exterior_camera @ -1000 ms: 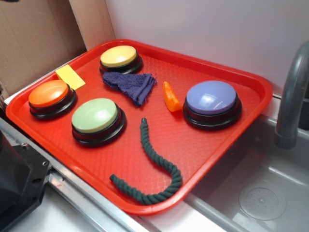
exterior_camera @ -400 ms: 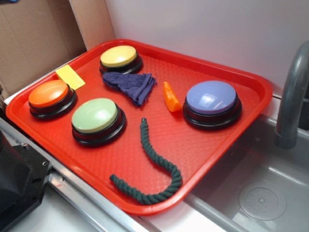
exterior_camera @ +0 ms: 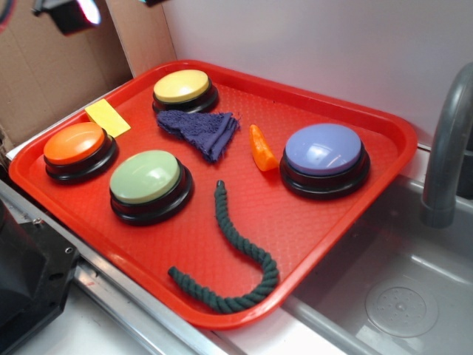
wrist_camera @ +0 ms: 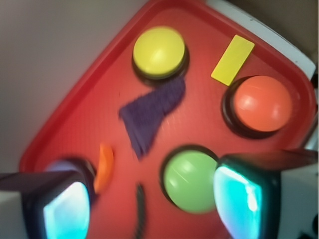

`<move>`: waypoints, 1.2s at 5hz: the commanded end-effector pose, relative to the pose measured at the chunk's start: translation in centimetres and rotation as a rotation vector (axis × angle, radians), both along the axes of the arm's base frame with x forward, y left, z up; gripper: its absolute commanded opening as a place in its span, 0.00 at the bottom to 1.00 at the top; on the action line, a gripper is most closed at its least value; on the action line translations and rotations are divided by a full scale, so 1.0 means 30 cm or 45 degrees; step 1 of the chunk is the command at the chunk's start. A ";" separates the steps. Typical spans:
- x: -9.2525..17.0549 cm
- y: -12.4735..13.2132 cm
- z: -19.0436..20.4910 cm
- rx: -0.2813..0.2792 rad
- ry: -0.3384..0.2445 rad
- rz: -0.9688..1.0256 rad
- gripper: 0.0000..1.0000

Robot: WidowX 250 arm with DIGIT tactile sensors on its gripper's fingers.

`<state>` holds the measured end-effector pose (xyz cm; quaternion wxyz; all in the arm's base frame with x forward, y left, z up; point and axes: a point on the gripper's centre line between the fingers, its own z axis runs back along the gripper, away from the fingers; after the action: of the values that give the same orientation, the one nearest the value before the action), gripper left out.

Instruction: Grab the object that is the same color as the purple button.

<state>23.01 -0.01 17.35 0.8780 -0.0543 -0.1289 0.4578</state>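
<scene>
The dark purple rag [exterior_camera: 199,130] [wrist_camera: 149,112] lies crumpled on the red tray [exterior_camera: 325,222], just in front of the yellow button [exterior_camera: 182,87]. The purple button [exterior_camera: 324,151] stands to its right, mostly hidden behind a finger in the wrist view. My gripper [wrist_camera: 152,201] hangs high above the tray, open, with nothing between its fingers [wrist_camera: 67,211]. In the exterior view only a part of it shows at the top left corner [exterior_camera: 70,13].
A green button [exterior_camera: 145,180] and an orange button [exterior_camera: 74,145] stand on the tray's left. A small orange piece [exterior_camera: 261,148], a yellow card [exterior_camera: 108,117] and a dark green rope [exterior_camera: 236,251] also lie on it. A sink with a grey faucet [exterior_camera: 447,148] lies right, cardboard at back left.
The gripper has come into the exterior view at the top left corner. Nothing on the tray has moved.
</scene>
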 end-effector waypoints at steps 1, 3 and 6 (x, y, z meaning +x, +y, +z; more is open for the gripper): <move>0.132 0.100 -0.179 0.024 -0.077 0.522 1.00; 0.143 0.152 -0.318 0.101 -0.009 0.646 1.00; 0.147 0.187 -0.441 0.124 0.074 0.673 1.00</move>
<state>27.95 4.08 3.02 0.7382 0.0458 -0.1223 0.6618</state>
